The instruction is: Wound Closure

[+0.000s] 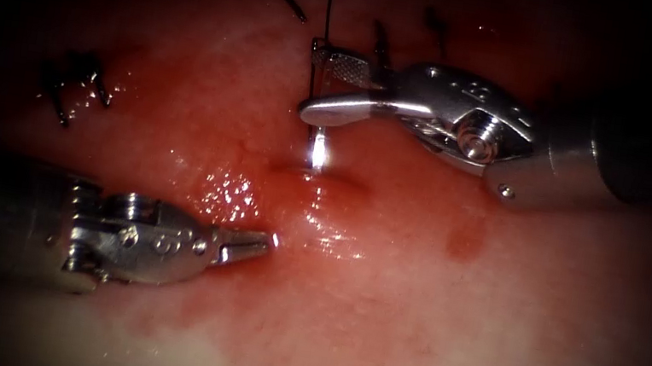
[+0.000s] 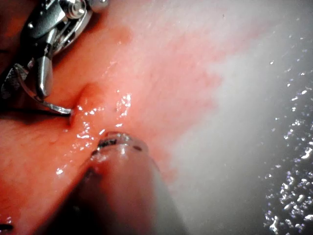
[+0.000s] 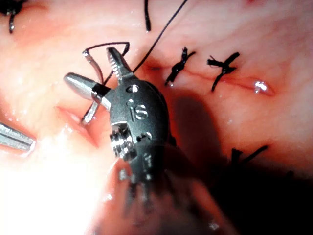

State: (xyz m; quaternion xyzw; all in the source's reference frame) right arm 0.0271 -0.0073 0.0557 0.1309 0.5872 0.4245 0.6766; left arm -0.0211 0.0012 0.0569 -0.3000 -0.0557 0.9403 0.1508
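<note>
The right tool (image 1: pixel 319 83), jaws spread wide, is holding nothing beside the needle (image 1: pixel 318 152), which is standing in the glistening, red-stained tissue (image 1: pixel 425 327) at the cut (image 1: pixel 318 178). The left tool (image 1: pixel 269 244) is hovering near the cut on its left, jaws nearly closed, empty.

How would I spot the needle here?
Find the right tool, its jaws open, holding nothing. Just below it, the needle stands in the tissue at the cut: a bright curved sliver, unlike the dark thread. The left tool holds nothing.

Pink-red glistening tissue (image 1: pixel 377 303), black thread (image 3: pixel 161 39), silver needle (image 1: pixel 316 149), cross-hatched steel right end effector (image 1: pixel 332 85).
</note>
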